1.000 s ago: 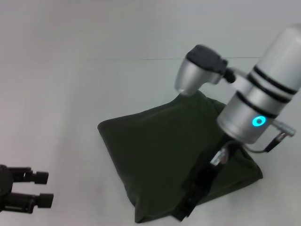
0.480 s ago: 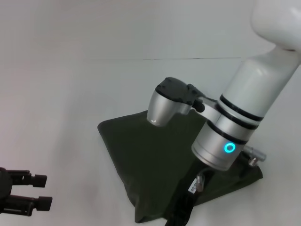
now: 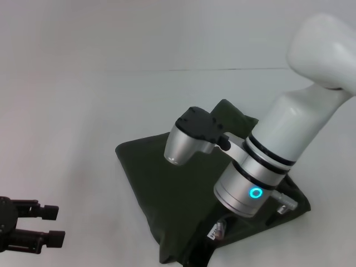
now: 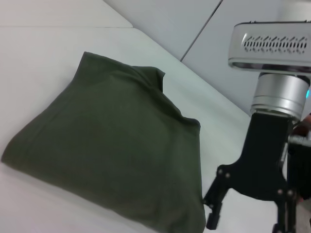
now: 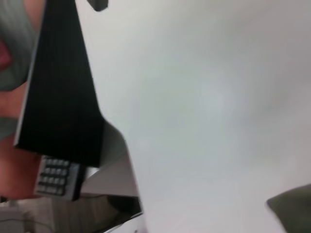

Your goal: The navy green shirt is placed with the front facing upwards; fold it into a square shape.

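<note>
The navy green shirt (image 3: 161, 172) lies folded into a thick, roughly square bundle on the white table, with no print showing. My right arm (image 3: 250, 178) reaches over its right half, and the wrist dips toward the bundle's near edge. In the left wrist view the shirt (image 4: 112, 145) fills the middle. There my right gripper (image 4: 248, 225) hangs open just off its near corner, nothing between the fingers. My left gripper (image 3: 55, 224) stands open at the lower left, well clear of the shirt. A corner of the shirt (image 5: 291, 208) shows in the right wrist view.
The white table (image 3: 83, 111) stretches to the left of the bundle and behind it. A table seam (image 3: 222, 69) runs across the far side.
My right arm has swung down and toward the near left over the shirt, uncovering its far corner. The left gripper has stayed in place.
</note>
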